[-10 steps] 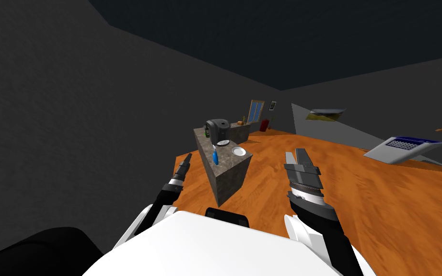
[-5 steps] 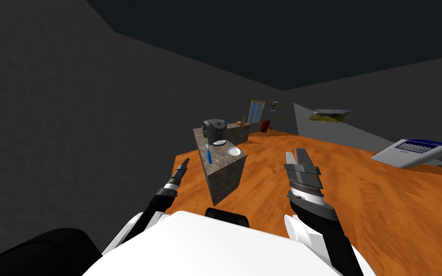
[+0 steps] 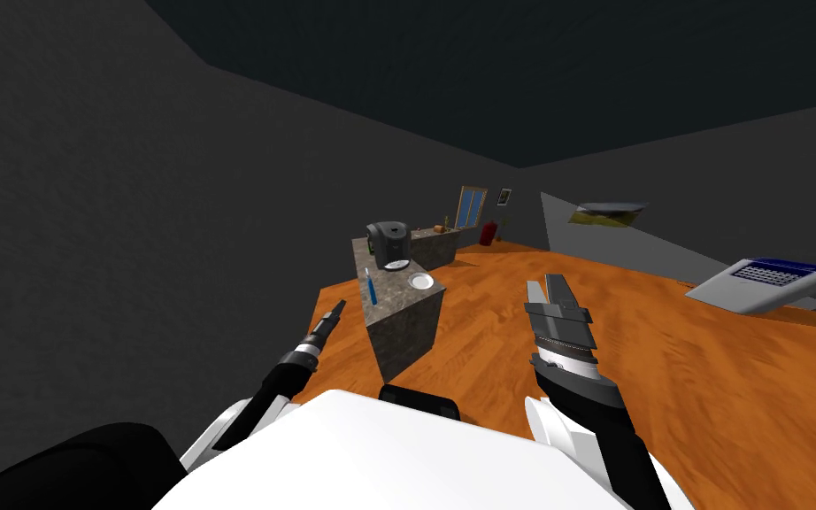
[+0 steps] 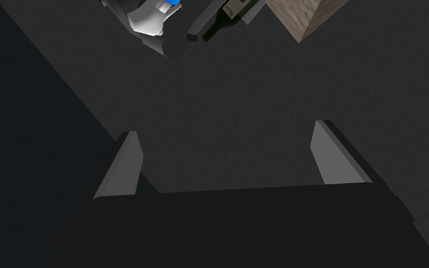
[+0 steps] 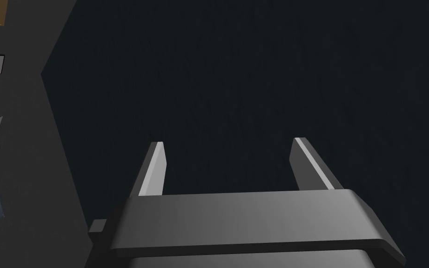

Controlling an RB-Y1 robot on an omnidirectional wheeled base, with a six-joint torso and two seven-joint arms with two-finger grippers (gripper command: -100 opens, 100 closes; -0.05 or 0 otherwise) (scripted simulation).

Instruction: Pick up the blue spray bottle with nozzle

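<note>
The blue spray bottle (image 3: 371, 289) with its pale nozzle stands upright near the close left edge of a stone counter (image 3: 408, 320), ahead of me in the head view. My left gripper (image 3: 336, 309) is low and left of the counter, short of the bottle and apart from it. In the left wrist view the left gripper (image 4: 226, 129) is open and holds nothing, and a white and blue piece (image 4: 150, 18), a dark bottle (image 4: 225, 18) and the counter's corner (image 4: 306, 16) lie far beyond it. My right gripper (image 3: 550, 289) hangs to the right over the floor, and in its wrist view the right gripper (image 5: 230, 142) is open.
A dark coffee machine (image 3: 388, 243) and a white plate (image 3: 421, 282) share the counter behind the bottle. A dark wall (image 3: 132, 266) runs along the left. Orange wood floor (image 3: 663, 354) spreads right, with a grey slab with a blue top (image 3: 769, 279) there. A red object (image 3: 487, 233) sits far back.
The whole head view has shifted, so the counter and bottle now sit further left. My left arm has dropped down and to the left. The right arm has not moved.
</note>
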